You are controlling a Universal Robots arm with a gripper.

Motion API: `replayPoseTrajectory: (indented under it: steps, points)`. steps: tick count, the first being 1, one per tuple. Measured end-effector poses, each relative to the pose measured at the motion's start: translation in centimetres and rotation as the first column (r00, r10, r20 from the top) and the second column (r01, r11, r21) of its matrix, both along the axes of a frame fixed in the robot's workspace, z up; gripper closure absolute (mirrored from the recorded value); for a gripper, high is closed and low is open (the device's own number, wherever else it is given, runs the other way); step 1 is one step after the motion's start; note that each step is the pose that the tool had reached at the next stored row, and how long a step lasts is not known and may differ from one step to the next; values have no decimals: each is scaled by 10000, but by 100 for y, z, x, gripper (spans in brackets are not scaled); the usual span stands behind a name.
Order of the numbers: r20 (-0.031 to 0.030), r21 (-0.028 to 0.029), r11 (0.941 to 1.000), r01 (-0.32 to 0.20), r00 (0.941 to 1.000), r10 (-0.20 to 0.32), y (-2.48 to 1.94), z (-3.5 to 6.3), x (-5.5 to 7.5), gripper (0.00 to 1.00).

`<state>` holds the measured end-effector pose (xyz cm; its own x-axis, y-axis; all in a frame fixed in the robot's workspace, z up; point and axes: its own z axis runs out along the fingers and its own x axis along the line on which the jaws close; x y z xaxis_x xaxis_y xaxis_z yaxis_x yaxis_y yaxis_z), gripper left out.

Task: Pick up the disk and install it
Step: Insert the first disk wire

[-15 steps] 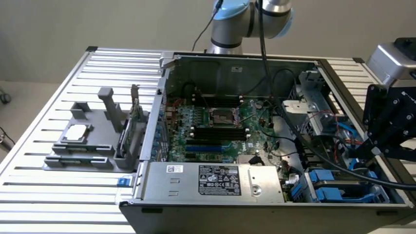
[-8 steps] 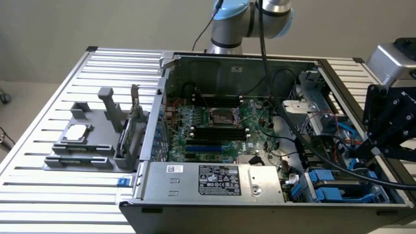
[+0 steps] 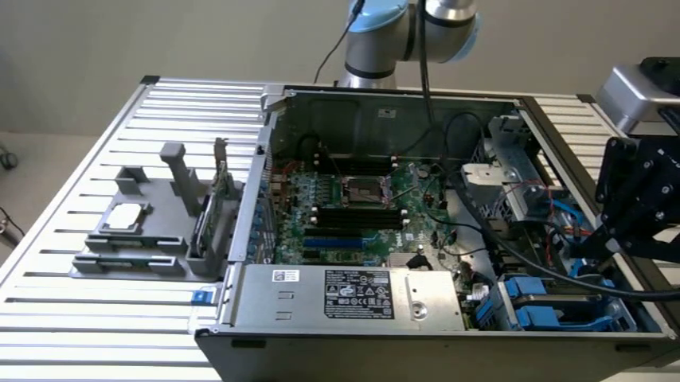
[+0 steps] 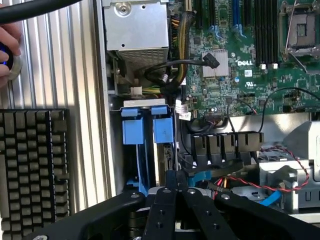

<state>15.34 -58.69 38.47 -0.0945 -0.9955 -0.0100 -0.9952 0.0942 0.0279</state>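
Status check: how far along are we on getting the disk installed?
Apparently done: blue carrier tabs stand slotted inside the open computer case, beside the motherboard. In hand: nothing. The pincer is shut and empty, hovering by those tabs. Left: whether the disk is fully seated cannot be told from these views.

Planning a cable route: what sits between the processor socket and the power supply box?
In the exterior view, black slots, then blue slots, on the motherboard lie between the socket and the power supply.
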Motion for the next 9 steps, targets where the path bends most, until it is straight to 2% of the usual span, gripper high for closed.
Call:
replayPoseTrajectory:
  steps: [5, 9]
  points:
    - [0, 0, 9965, 832, 9965, -832, 0, 0, 0, 89]
    - [0, -1, 9882, 1530, 9882, -1530, 0, 0, 0, 89]
